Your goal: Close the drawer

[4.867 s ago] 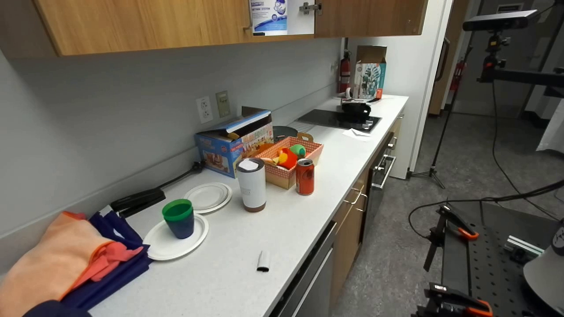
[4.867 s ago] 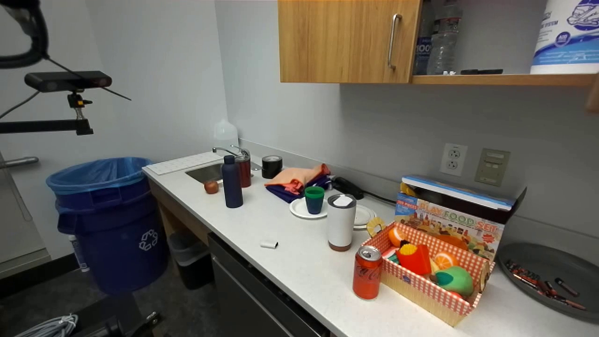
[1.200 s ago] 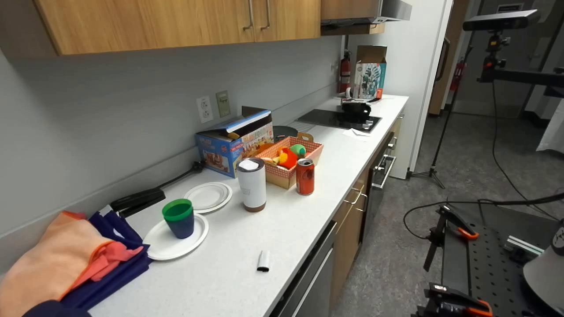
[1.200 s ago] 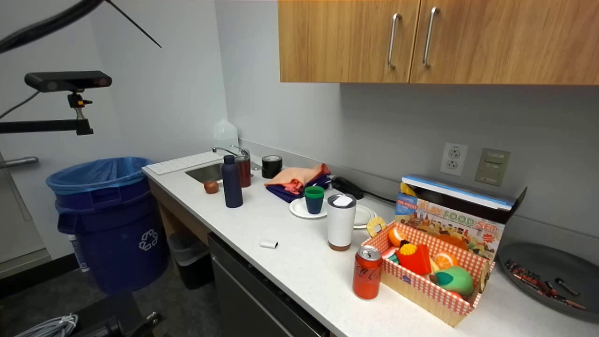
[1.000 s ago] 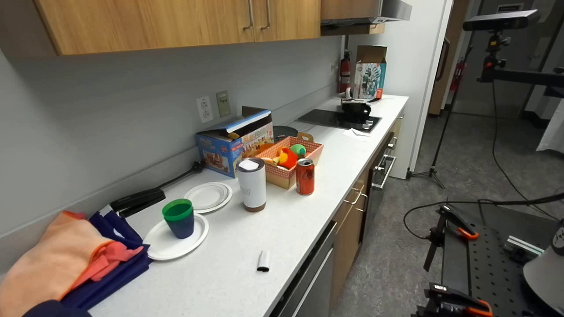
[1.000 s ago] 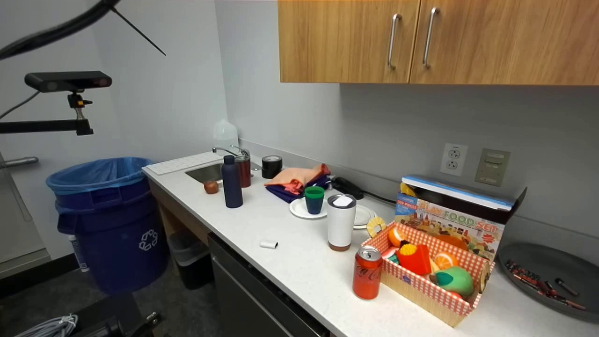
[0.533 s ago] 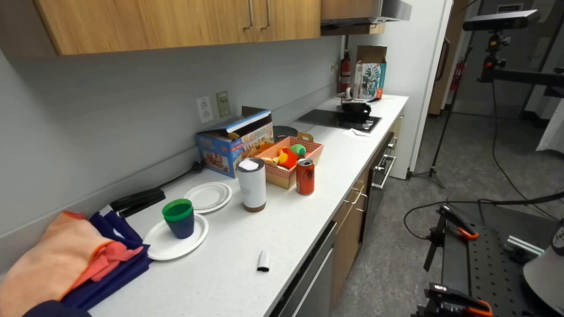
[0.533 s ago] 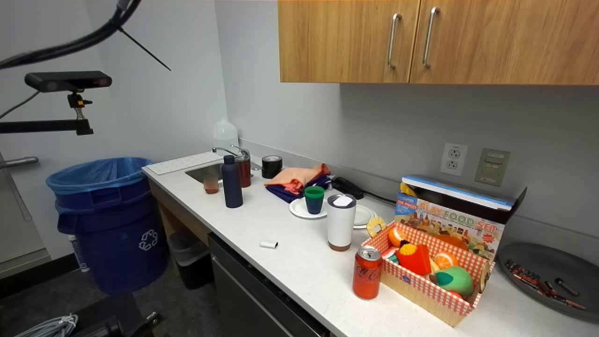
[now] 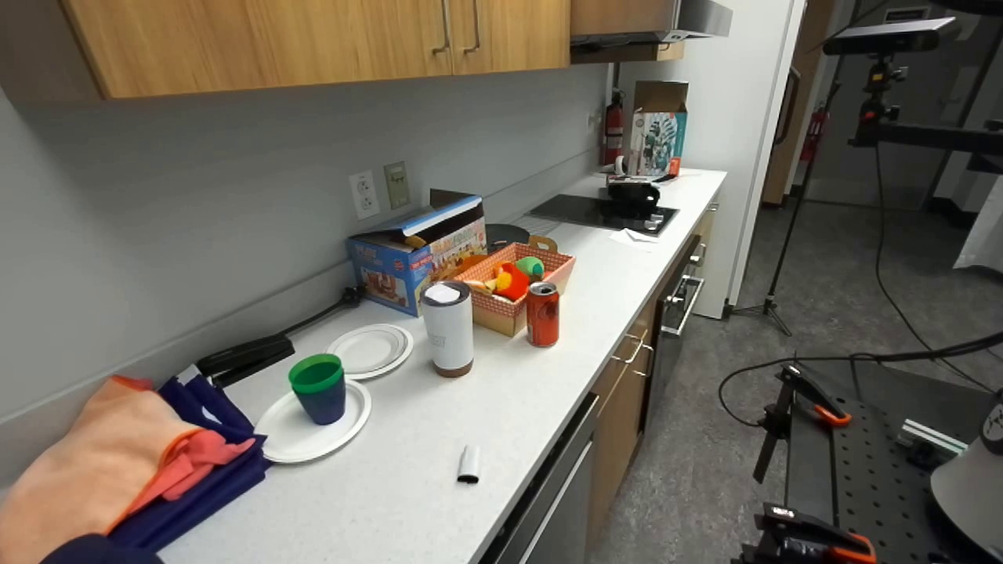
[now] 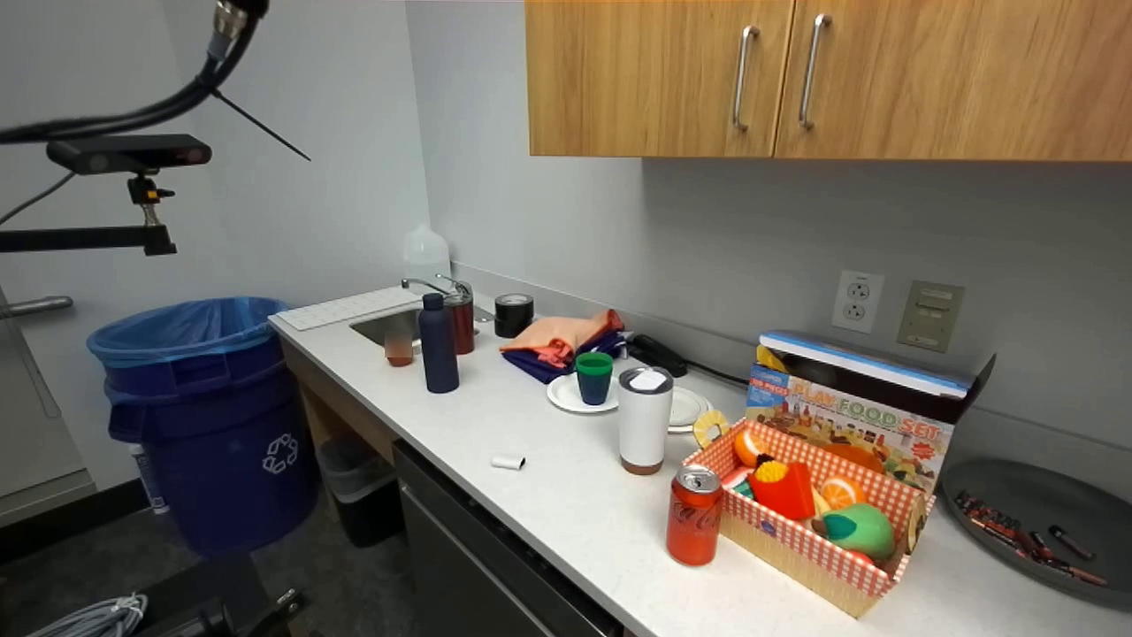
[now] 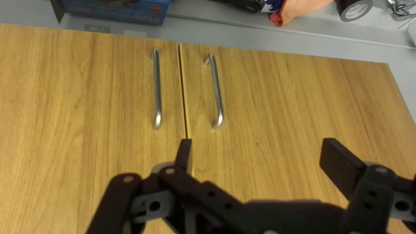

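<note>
The drawer, a light-brown cabinet door (image 9: 517, 39) with a slim vertical metal handle, is shut and flush beside the neighbouring door in both exterior views; it also shows in an exterior view (image 10: 964, 80). The packages behind it are hidden. In the upside-down wrist view the door (image 11: 87, 113) fills the left side, with its handle near the seam. My gripper (image 11: 256, 143) is open in front of the cabinet, mostly over the neighbouring door. Nothing is between its fingers. The gripper is out of view in both exterior views.
The neighbouring cabinet door (image 10: 659, 80) is shut. Below, the counter holds a play food box (image 10: 849, 407), a checked basket (image 10: 787, 557), a red can (image 10: 694, 518) and a white tumbler (image 10: 644, 425). A range hood (image 9: 697, 19) adjoins the cabinet. Arm cables (image 10: 168, 106) hang at upper left.
About five seconds ago the door stood open, showing white-and-blue packages and bottles; by about one second ago it was shut. Since then only the arm's cables have shifted.
</note>
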Action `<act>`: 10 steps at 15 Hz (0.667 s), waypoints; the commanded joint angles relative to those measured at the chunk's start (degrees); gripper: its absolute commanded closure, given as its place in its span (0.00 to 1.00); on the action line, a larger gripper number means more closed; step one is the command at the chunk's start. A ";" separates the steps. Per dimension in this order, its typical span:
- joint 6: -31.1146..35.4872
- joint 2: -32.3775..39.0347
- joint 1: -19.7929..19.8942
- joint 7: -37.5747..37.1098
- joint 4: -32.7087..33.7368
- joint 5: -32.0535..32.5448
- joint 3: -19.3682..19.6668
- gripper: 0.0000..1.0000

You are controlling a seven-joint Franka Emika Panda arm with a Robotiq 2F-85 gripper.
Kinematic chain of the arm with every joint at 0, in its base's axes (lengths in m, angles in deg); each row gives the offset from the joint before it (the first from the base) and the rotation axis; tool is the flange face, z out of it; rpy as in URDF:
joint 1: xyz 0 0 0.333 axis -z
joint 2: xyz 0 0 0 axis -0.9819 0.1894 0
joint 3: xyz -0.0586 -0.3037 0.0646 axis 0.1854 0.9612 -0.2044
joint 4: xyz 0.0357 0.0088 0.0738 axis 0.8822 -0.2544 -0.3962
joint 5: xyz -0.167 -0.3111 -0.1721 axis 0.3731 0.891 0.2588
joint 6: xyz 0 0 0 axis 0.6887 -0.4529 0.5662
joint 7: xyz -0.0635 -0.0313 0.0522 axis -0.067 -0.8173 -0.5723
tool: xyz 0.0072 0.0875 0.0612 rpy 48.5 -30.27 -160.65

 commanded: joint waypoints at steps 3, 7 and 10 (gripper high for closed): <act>3.59 -7.46 0.05 -6.07 -10.13 4.17 -2.20 0.00; 6.06 -10.68 -0.28 -9.32 -14.81 6.11 -2.26 0.00; 6.79 -12.75 -0.84 -9.83 -17.51 7.20 -1.91 0.00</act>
